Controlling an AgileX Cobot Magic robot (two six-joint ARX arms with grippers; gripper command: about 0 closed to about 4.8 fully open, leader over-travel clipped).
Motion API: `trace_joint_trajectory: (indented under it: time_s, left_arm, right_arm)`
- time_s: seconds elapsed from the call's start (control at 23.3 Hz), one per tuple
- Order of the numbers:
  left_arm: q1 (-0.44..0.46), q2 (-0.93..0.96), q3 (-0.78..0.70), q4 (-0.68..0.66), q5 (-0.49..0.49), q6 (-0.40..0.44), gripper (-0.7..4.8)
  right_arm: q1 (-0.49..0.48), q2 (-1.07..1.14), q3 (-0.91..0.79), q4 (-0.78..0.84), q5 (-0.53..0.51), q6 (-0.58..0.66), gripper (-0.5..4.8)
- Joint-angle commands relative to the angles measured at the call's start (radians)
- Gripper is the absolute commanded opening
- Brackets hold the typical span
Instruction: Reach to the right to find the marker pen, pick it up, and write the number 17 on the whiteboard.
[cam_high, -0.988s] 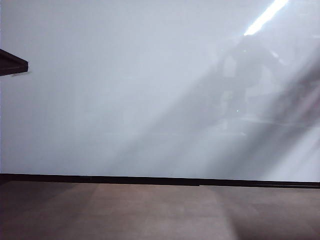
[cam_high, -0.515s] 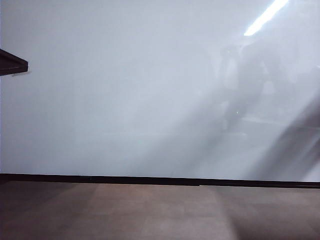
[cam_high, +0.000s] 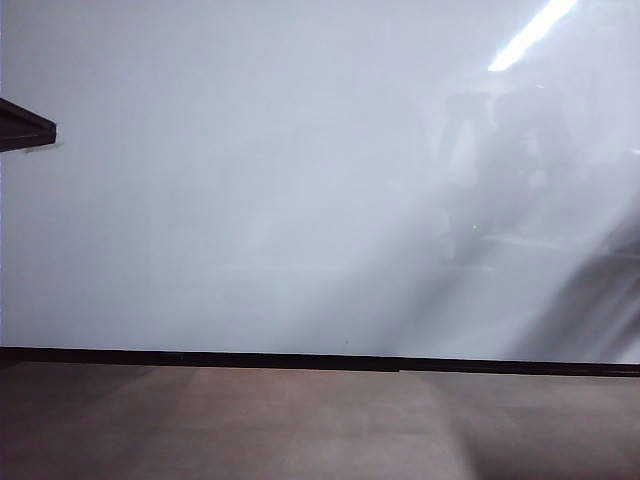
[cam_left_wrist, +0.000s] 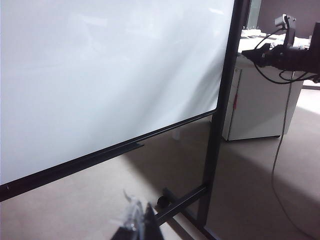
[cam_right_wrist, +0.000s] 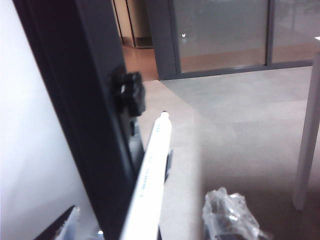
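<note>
Across almost the whole exterior view stood the whiteboard (cam_high: 250, 200), glossy and unmarked, with dim reflections towards its right side and a thin black strip (cam_high: 300, 361) along its bottom edge. Below it lay a brown-grey matte floor (cam_high: 250, 430). A dark bracket (cam_high: 25, 125) jutted in at the left edge. Neither arm showed in that view.

The right wrist view looked along the board's black frame post (cam_right_wrist: 75, 100), which carried a black knob (cam_right_wrist: 131, 92). The marker pen (cam_right_wrist: 152, 165), white-bodied with its tip pointing away from the camera, lay close beside that post. What bore it could not be told. The right pincer (cam_right_wrist: 147, 220) had its two fingers set wide apart, one on either side of the pen, with clear gaps and no contact; one finger (cam_right_wrist: 230, 215) was wrapped in crinkled clear plastic.

The left pincer (cam_left_wrist: 137, 222) showed only as a dark tip with a scrap of clear wrap, hanging off the board's lower corner above the stand's foot and caster (cam_left_wrist: 161, 201). Whether its fingers were apart or together could not be told. A white cabinet (cam_left_wrist: 260, 100) stood beyond the post.
</note>
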Motion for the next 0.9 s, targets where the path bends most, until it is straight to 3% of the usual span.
trace_joint_trajectory:
  time_s: [0.04,0.6,0.73,0.9]
  left_arm:
    - [0.001,0.001,0.001,0.009,0.003,0.0,-0.05]
    - [0.001,0.001,0.001,0.009,0.003,0.0,-0.05]
    - [0.001,0.001,0.001,0.009,0.003,0.0,-0.05]
    - [0.001,0.001,0.001,0.009,0.003,0.0,-0.05]
  right_arm:
    - [0.01,0.013,0.025,0.029,0.007,-0.002,3.13]
    - [0.028,0.034,0.061,-0.019,0.025,-0.007,3.04]
    - [0.028,0.034,0.061,-0.021,0.027,-0.01,2.62]
    - [0.028,0.034,0.061,-0.032,0.036,-0.016,2.61]
